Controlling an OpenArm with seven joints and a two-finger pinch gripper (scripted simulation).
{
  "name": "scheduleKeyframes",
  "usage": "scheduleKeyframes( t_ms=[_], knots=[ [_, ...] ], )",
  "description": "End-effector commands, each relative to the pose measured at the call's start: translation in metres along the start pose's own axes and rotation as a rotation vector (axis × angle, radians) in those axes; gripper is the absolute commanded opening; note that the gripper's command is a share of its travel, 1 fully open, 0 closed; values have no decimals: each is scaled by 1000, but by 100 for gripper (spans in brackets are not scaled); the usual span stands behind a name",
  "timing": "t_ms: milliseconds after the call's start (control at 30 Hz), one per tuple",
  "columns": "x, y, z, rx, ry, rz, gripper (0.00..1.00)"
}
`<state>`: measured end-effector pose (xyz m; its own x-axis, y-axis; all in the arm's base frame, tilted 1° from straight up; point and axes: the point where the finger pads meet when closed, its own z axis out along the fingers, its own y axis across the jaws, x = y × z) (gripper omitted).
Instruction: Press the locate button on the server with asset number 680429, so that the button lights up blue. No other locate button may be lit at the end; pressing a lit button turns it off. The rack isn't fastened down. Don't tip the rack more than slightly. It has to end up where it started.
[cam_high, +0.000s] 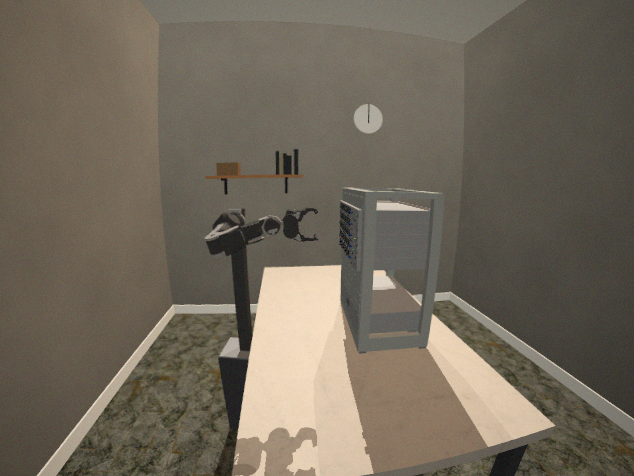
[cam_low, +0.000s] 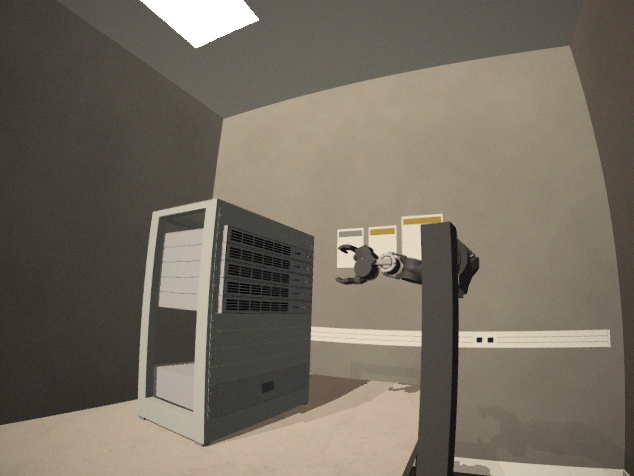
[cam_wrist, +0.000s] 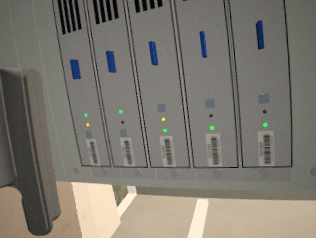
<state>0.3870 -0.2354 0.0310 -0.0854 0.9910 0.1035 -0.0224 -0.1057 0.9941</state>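
Observation:
A grey server rack (cam_high: 433, 245) (cam_low: 256, 358) stands upright on the table (cam_high: 286, 333) (cam_low: 332, 435). Several servers (cam_high: 348, 230) (cam_low: 266, 271) fill its upper front. My gripper (cam_high: 313, 224) (cam_low: 340, 263) is open and empty. It hovers level with the servers, a short gap from their right ends. The wrist view is rotated, so the server fronts show as columns. Each has a blue handle, a grey square button (cam_wrist: 161, 107) (cam_wrist: 210, 103) (cam_wrist: 263, 98), small green or yellow lights and a barcode label (cam_wrist: 215, 147). No button glows blue. The asset numbers are too small to read. One finger (cam_wrist: 25, 150) shows at the left.
The arm's dark post (cam_high: 240, 286) (cam_low: 437, 333) stands at the table's left edge. The rack's lower half holds blank panels (cam_low: 258, 338) and a pale box (cam_low: 174, 381). A wall shelf (cam_high: 253, 176) and a clock (cam_high: 368, 118) hang on the back wall.

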Motion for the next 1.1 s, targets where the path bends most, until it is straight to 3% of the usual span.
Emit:
scheduleKeyframes(
  t_ms=[0, 267, 1067],
  knots=[
    [1, -1, -1, 6, 6, -29, 60],
    [1, -6, -2, 19, 10, -89, 60],
    [-1, -6, -3, 19, 10, -92, 60]
  ],
)
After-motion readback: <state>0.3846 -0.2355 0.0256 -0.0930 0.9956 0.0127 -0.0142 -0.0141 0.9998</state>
